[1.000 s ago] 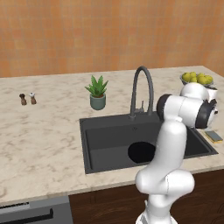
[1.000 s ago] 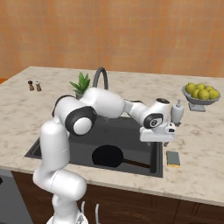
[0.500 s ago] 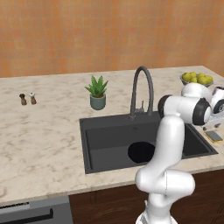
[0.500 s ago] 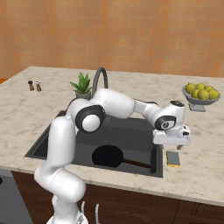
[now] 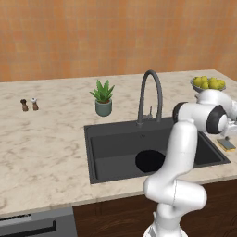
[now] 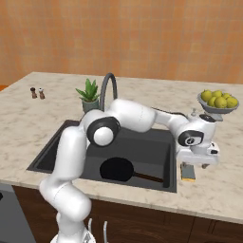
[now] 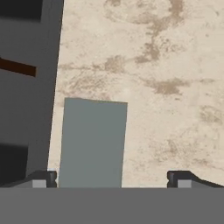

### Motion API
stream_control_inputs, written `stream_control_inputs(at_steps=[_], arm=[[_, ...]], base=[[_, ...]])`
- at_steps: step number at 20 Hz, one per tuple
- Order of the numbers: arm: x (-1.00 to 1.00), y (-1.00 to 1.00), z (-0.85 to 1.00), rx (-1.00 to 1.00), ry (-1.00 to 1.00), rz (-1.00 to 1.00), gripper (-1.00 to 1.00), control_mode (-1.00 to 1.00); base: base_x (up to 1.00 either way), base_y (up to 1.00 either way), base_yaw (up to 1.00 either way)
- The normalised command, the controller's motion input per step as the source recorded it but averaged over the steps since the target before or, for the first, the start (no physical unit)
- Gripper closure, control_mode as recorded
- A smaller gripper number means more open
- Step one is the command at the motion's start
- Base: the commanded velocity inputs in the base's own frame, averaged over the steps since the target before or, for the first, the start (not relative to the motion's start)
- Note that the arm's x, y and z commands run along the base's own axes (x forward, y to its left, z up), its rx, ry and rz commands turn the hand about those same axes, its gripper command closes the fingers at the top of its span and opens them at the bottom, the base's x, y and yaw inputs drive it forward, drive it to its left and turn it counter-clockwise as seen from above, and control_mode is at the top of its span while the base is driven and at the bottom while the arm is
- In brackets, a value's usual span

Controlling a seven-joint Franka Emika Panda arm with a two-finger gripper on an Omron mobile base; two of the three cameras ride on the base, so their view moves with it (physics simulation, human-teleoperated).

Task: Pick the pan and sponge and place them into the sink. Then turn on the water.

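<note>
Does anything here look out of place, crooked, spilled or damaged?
Nothing stands out. The pan lies flat in the sink, and the sponge sits flat on the counter beside the basin, under the open claw. No spill or damage shows.

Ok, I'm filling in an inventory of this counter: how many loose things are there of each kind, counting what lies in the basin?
Pan, in the sink: 1
Sponge, on the counter beside the sink: 1
Potted plant: 1
Shakers: 2
Fruit bowl, heaped with yellow fruits: 1
Soap dispenser: 1
Total: 7
</note>
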Motion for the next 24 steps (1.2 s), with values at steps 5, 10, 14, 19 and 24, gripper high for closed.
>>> stream_control_inputs(at_steps=[5, 10, 14, 19, 24], arm=[[-0.39, 0.26, -0.07, 0.0, 0.0, 0.0, -1.0, -1.0], [-0.02, 0.61, 0.0, 0.0, 0.0, 0.0, -1.0, -1.0], [0.06, 0.04, -0.23, 0.0, 0.0, 0.0, -1.0, -1.0], [0.11, 0.0, -0.41, 0.0, 0.0, 0.0, -1.0, -1.0], [0.28, -0.24, -0.18, 0.02, 0.0, 0.0, -1.0, -1.0]], base=[[0.0, 0.0, 0.0], [0.0, 0.0, 0.0], [0.0, 0.0, 0.0], [0.0, 0.0, 0.0], [0.0, 0.0, 0.0]])
